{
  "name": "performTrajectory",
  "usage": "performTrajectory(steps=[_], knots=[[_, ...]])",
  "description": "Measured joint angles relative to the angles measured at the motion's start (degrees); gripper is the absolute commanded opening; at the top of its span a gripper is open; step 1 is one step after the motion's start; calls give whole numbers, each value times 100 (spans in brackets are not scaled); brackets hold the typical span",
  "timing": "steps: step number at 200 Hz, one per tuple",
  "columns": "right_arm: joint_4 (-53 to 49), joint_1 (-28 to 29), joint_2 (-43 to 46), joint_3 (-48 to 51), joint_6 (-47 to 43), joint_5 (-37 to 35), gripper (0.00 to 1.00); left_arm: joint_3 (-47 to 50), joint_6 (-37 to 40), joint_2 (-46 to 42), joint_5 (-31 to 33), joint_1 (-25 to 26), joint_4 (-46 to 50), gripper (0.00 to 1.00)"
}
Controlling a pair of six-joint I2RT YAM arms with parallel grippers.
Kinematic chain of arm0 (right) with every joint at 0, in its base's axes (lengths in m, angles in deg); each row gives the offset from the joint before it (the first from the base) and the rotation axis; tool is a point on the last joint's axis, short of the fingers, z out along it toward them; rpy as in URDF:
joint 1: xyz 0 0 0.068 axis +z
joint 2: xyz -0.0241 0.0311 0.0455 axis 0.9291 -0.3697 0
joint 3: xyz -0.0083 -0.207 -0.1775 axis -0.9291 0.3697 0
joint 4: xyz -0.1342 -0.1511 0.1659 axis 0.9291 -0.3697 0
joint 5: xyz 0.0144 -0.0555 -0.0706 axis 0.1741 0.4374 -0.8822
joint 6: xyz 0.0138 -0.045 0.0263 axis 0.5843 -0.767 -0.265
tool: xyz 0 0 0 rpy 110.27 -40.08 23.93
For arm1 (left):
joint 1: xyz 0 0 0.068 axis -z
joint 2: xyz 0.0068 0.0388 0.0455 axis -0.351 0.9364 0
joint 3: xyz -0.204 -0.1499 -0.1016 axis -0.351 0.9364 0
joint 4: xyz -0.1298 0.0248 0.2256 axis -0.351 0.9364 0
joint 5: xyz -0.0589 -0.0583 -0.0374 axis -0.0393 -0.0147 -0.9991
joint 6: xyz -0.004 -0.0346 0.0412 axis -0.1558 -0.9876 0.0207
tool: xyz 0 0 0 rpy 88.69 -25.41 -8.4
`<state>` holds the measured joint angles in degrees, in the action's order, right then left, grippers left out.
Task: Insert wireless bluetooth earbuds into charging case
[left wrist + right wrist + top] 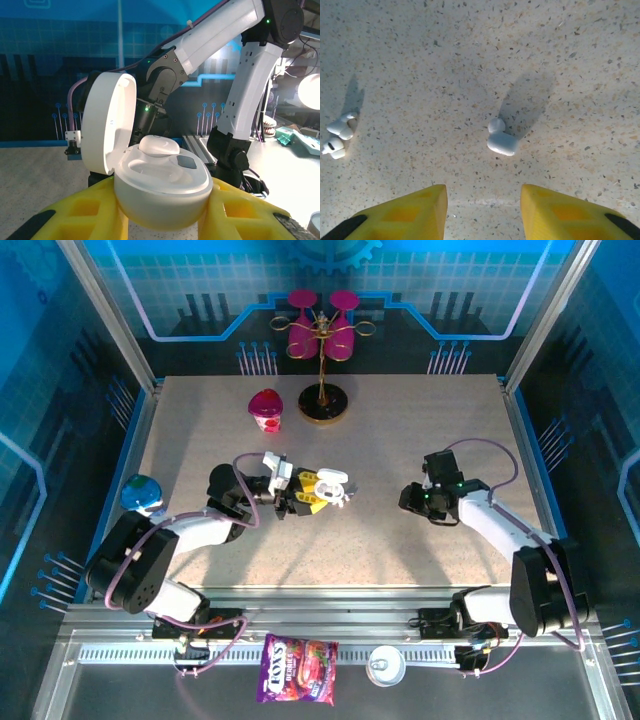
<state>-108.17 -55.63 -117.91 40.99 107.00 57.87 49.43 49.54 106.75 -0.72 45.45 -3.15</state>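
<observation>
Currently the open charging case (160,192) is clamped by the left gripper (160,217); a loose earbud (501,141) should next be grasped by the spread, empty right gripper (482,195).

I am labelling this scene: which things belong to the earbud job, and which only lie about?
Job: open charging case; seated earbud; loose earbud; earbud pair.
Lying about: pink cup; candy bag; stand with pink glasses.

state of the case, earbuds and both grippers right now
left gripper, shut on charging case
charging case, lid open
seated earbud, in one slot; other slot empty
loose earbud, lying on table
earbud pair, lying on table side by side
right gripper, open, empty
</observation>
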Motion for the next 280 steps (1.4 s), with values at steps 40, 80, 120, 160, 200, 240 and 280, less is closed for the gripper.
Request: performTrajectory(steps=[40,80,120,160,200,240,280], knots=[[66,0,-413,-66,-111,24,41,-166,151,149,-107,0,0,25],[127,0,-946,-332,-293,44,43,-348,149,232,-234,0,-4,25],[227,-11,-1360,-566,-555,26,46,-352,129,232,-313,0,-2,25],[334,15,-1818,-863,-968,258,48,-352,125,232,-385,0,-4,25],[317,282,-2052,-1158,-1344,334,48,-354,118,232,-387,0,-4,25],[258,579,-2028,-1189,-1486,442,47,-354,103,232,-389,0,-4,25],[387,566,-1314,-922,-1283,249,53,-363,101,232,-411,0,-4,25]])
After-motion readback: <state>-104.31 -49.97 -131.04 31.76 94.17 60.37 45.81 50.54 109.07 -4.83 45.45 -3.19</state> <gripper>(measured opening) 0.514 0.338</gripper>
